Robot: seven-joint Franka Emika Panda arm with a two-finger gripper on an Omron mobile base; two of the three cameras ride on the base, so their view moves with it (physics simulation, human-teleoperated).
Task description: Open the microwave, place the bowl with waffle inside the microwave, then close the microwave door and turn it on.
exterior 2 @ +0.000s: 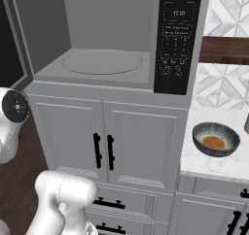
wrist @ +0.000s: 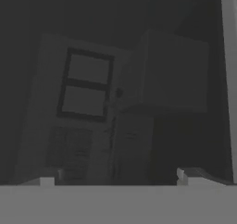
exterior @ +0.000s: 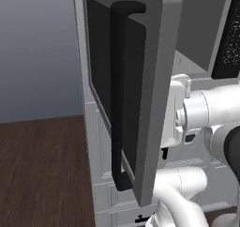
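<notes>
Right base view is showing the microwave (exterior 2: pixel 102 59) standing open, its grey cavity and turntable (exterior 2: pixel 102 62) bare. The bowl (exterior 2: pixel 216 139), a waffle (exterior 2: pixel 213 142) lying in it, is sitting on the counter (exterior 2: pixel 228 163) to the right. The door (exterior: pixel 140 90) is swinging wide in the left base view. The gripper (wrist: pixel 122 177) is holding nothing, its fingers spread apart.

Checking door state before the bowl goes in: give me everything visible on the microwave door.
The microwave door stands swung wide open, seen nearly edge-on in the left base view. Grey frame, dark glass window, long black vertical bar handle on its outer face. It hangs upright above the grey cabinets. The arm sits behind it; contact cannot be told.
</notes>
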